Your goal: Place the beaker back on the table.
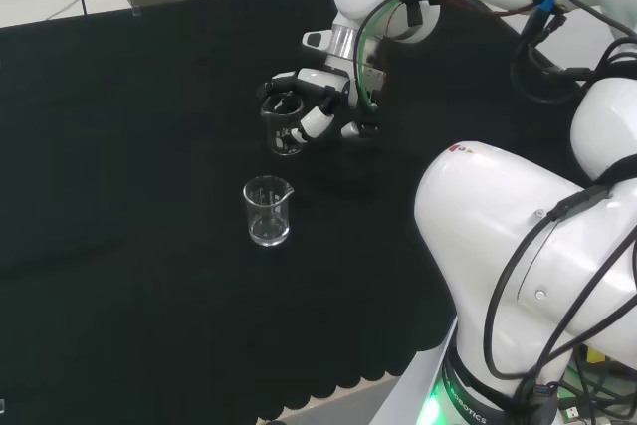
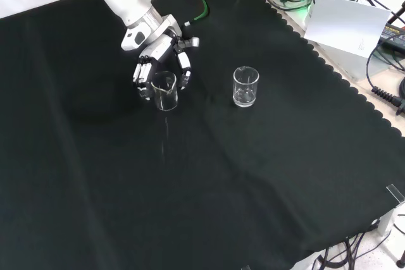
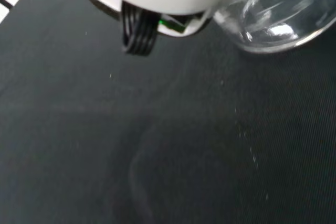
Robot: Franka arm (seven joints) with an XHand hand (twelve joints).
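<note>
my hand (image 2: 161, 67) is curled round the beaker (image 2: 165, 90), holding it upright just above the cloth (image 2: 190, 188) so it can go down flat. a second beaker (image 2: 245, 86) stands well right in the front view, leaving room.

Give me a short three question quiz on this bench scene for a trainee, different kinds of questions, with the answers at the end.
1. True or false: the hand has its fingers curled round a beaker.
2. How many clear beakers show in the front view?
3. In the head view, the free beaker stands: A) on the black cloth nearer the camera than the hand, B) on a cork ring, C) inside the held one.

Key: 1 true; 2 two, the second standing to the right of the held one; 3 A.
</note>
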